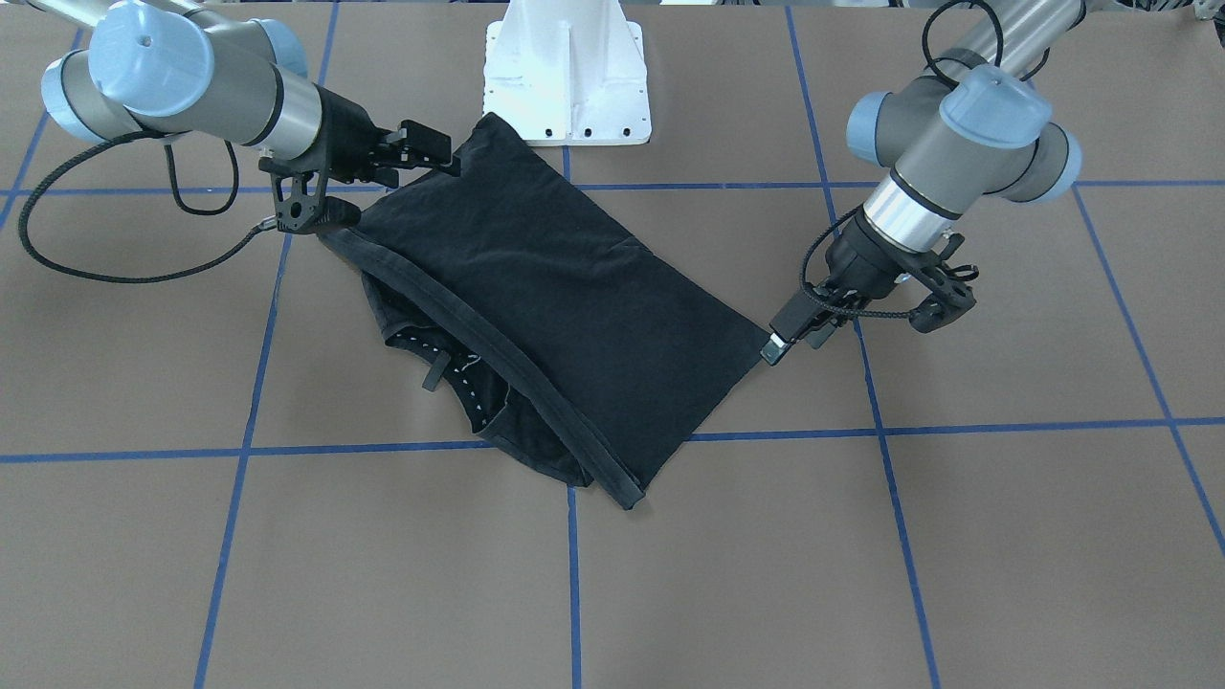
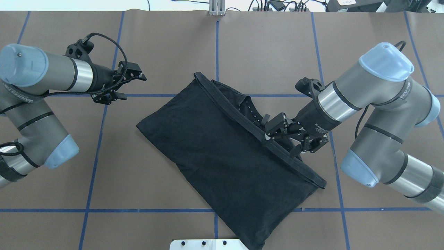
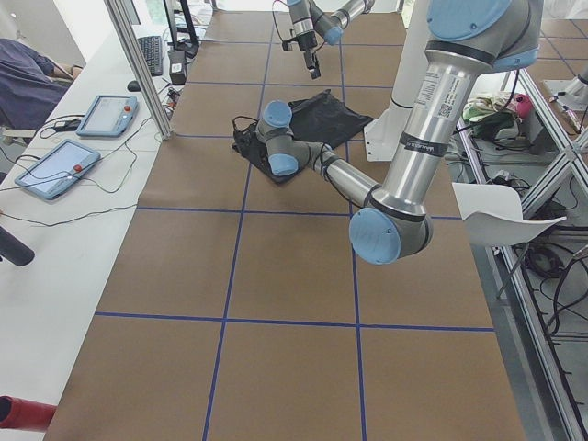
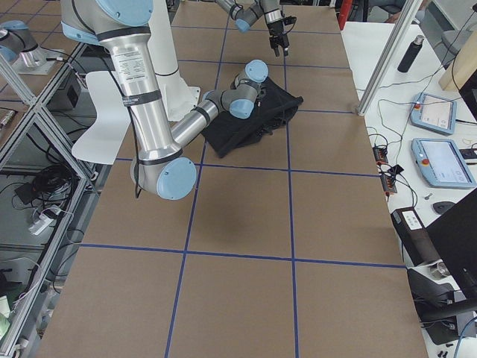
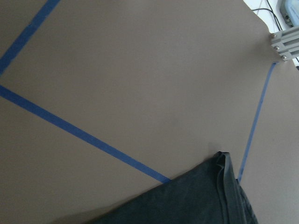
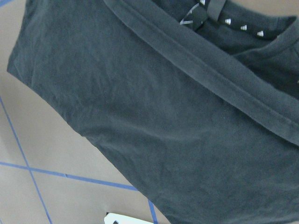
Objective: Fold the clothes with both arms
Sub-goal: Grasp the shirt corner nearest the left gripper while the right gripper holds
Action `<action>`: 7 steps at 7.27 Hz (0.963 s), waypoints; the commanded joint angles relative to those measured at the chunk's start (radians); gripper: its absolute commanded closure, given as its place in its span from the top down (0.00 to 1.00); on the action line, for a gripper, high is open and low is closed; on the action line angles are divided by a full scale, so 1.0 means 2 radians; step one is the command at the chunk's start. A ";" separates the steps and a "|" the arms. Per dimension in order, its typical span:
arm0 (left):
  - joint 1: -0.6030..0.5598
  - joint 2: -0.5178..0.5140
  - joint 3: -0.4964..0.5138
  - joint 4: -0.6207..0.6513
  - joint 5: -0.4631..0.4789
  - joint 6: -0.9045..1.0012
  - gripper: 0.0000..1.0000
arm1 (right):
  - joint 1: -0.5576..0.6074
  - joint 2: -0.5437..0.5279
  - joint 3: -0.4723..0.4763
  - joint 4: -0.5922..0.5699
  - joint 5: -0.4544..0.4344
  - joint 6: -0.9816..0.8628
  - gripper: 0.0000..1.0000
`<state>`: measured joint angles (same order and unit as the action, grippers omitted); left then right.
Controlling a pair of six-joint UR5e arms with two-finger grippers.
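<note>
Okay, both spread: right end effector (image 2: pixel 282 140) over T-shirt (image 2: pixel 222 152) hem, left end effector (image 2: pixel 133 87) off it; pedestal (image 1: pixel 565 77) at its corner.

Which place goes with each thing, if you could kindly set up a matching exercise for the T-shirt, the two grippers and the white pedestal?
Things:
1. T-shirt
2. left gripper
3. right gripper
4. white pedestal

Places:
A. over the bare brown table, apart from the cloth
B. bolted at the robot's edge of the table
C. lying folded in the middle, across blue tape lines
D. over the shirt's thick edge band

Pairs: 1-C; 2-A; 3-D; 4-B
</note>
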<state>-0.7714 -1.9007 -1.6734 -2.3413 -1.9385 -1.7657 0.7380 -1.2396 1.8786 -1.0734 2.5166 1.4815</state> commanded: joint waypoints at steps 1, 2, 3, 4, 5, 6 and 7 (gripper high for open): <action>0.044 0.008 0.020 0.000 0.056 -0.001 0.99 | 0.014 0.010 0.000 0.000 -0.022 0.002 1.00; 0.056 0.005 0.036 0.000 0.068 -0.001 0.99 | 0.015 0.011 0.000 0.000 -0.029 0.002 1.00; 0.070 0.005 0.047 0.000 0.082 -0.001 0.99 | 0.015 0.011 -0.001 0.000 -0.034 0.002 1.00; 0.080 0.005 0.048 0.001 0.086 -0.001 0.99 | 0.015 0.011 -0.001 0.000 -0.034 0.002 1.00; 0.081 0.005 0.047 0.000 0.086 -0.001 0.98 | 0.018 0.011 -0.001 0.000 -0.034 0.002 1.00; 0.082 0.003 0.044 0.002 0.086 -0.001 0.97 | 0.021 0.011 -0.001 0.000 -0.034 0.004 1.00; 0.089 0.006 0.047 0.002 0.086 0.000 0.96 | 0.021 0.011 -0.001 0.000 -0.033 0.005 1.00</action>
<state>-0.6058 -1.8917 -1.5817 -2.3387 -1.7679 -1.7670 0.7780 -1.2180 1.8761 -1.0738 2.4488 1.4888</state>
